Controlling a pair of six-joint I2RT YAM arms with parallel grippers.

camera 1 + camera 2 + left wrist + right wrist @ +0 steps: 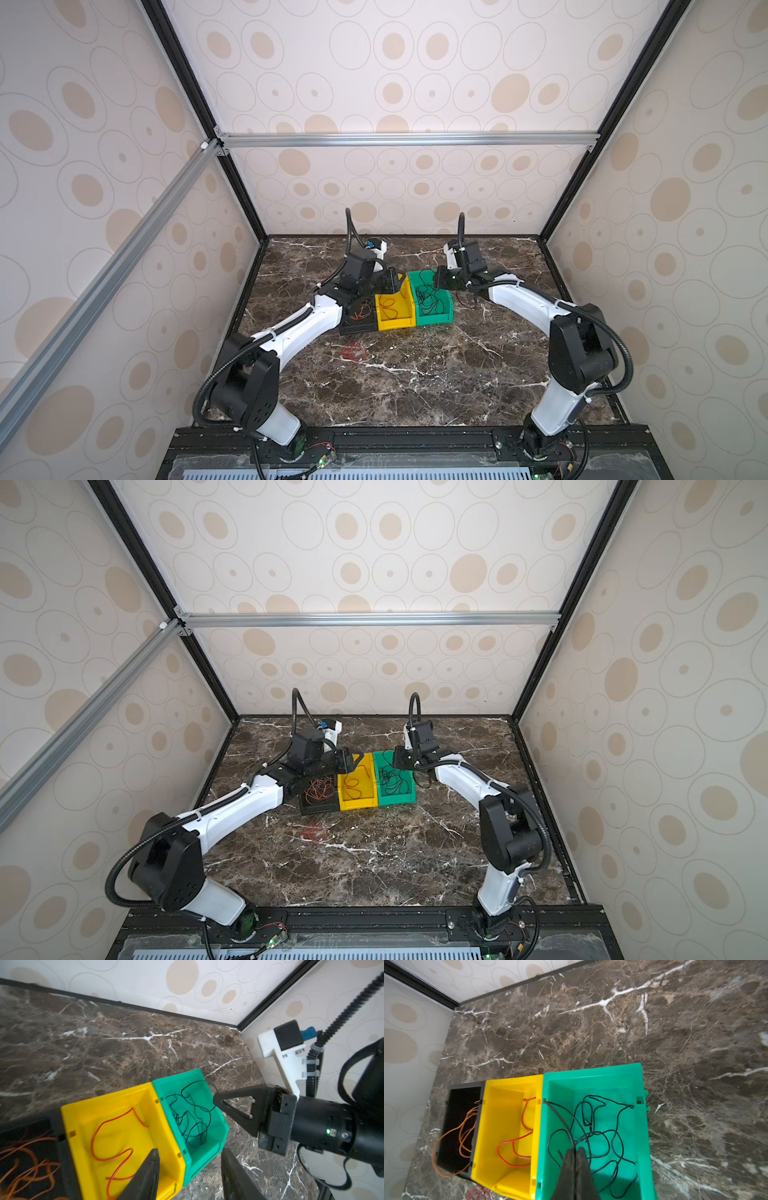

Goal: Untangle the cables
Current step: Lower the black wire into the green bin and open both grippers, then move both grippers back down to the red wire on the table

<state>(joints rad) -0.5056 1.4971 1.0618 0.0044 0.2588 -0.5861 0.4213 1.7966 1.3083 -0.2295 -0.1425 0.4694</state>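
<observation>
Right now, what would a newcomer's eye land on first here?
A row of three bins at centre: black bin with orange cables, yellow bin with a red cable, green bin with black cables. The right gripper pinches one of them above green; the left gripper hangs open above yellow. A red tangle lies loose in front.

one high stereo pair, two close wrist cameras

both top views look from high above the front edge, down and towards the back wall, far enough off to take in the whole marble table point(415, 374) and both arms. the left wrist camera sits close behind the left gripper point(190, 1151) and faces slantwise over the yellow bin point(104, 1099) and green bin point(178, 1080) to a back corner; it also catches the right gripper point(215, 1101). the right wrist camera looks steeply down past its own fingers point(568, 1172) at the same bins and the black cables point(590, 1131).
</observation>
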